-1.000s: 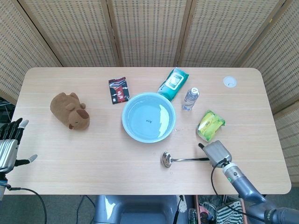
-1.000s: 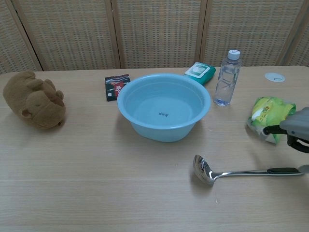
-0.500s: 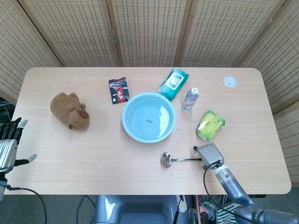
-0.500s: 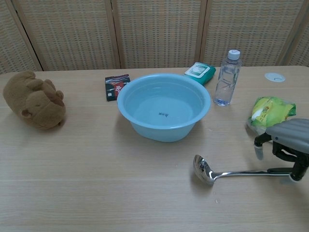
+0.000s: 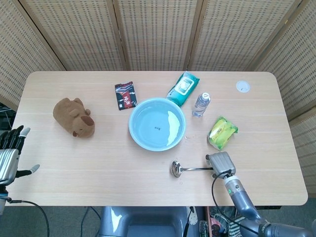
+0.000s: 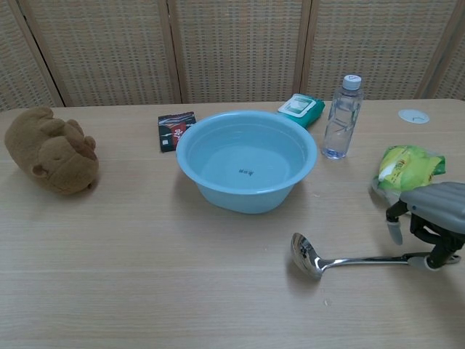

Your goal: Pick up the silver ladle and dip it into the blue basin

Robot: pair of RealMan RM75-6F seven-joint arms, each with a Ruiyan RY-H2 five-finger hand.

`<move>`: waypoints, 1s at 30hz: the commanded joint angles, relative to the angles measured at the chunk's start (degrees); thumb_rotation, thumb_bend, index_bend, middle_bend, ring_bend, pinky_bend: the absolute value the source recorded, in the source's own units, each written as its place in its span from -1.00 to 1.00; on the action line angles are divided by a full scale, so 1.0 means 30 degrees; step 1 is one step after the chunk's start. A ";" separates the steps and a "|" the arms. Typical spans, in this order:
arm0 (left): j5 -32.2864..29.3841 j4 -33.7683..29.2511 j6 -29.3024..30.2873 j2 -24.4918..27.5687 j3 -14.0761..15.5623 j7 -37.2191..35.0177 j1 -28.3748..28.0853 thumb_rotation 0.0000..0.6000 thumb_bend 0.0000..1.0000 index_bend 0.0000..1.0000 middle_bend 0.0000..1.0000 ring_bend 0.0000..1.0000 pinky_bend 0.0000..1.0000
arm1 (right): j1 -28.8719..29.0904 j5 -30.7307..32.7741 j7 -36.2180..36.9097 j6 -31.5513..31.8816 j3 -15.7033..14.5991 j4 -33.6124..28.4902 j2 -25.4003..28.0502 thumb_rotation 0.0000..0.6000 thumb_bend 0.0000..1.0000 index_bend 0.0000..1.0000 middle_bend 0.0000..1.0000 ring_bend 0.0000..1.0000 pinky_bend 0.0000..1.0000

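Your right hand (image 6: pixel 434 218) sits over the ladle (image 6: pixel 341 259) handle's end, grip unclear; the handle runs along the near edge, bowl toward the basin (image 6: pixel 247 161).

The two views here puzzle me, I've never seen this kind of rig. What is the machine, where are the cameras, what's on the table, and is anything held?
It is a two-armed robot with humanlike hands, steered remotely by a person. One picture looks down from its head, the other looks forward from its chest.

On the table lie a blue basin, a silver ladle, a brown plush animal, a water bottle, a teal wipes pack, a dark sachet and a green packet.

The right hand sits over the ladle's handle end, fingers curled down around it; the ladle lies flat on the table. Whether the grip is firm is unclear. The left hand hangs off the table's edge, holding nothing.
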 commanded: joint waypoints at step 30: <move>-0.0026 -0.0044 -0.0167 0.0090 0.0023 -0.0092 -0.0036 1.00 -1.00 -1.00 -1.00 -1.00 -1.00 | 0.0517 0.2822 -0.1912 -0.0092 0.0131 0.0463 -0.1052 1.00 -0.39 0.00 0.79 0.72 1.00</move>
